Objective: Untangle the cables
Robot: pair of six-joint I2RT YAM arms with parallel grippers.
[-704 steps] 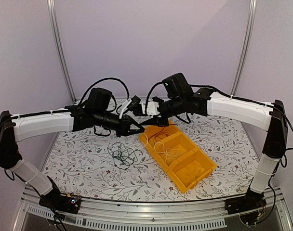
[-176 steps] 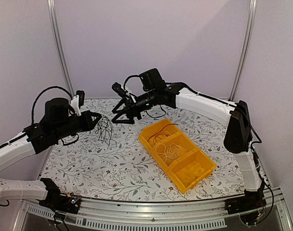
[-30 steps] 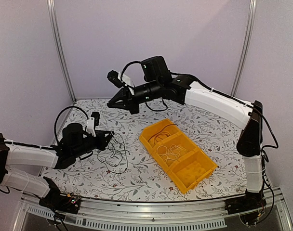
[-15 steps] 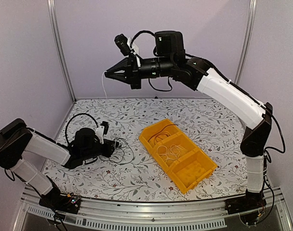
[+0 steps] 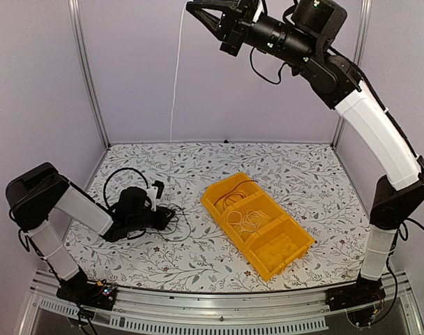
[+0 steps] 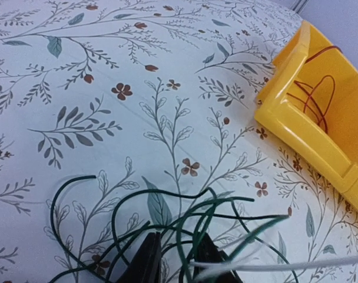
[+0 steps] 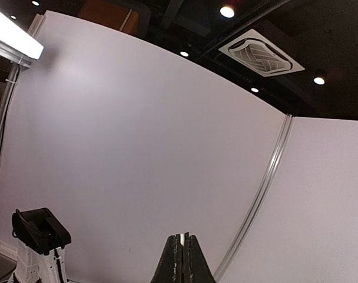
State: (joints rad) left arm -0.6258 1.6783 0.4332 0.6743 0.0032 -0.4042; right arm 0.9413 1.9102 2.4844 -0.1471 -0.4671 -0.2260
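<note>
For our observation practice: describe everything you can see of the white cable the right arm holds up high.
The white cable is a thin wire, pinched in the shut right gripper high above the table. It hangs almost straight down before the back wall; its lower run is lost against the floral pattern. In the left wrist view a white strand, likely the same cable, crosses the dark green cables beside the left gripper.

Soft, even light fills the overhead view; the yellow plastic bin [image 5: 278, 248] casts only a faint shadow on the floral-print desk [image 5: 198, 265]. The left wrist view blurs the black left claw [image 6: 178, 250] and thin white cable [image 6: 308, 263] at its bottom edge. The right wrist view has glaring round ceiling lamps [image 7: 228, 11] and a lens-bent wall seam [image 7: 260, 191].
</note>
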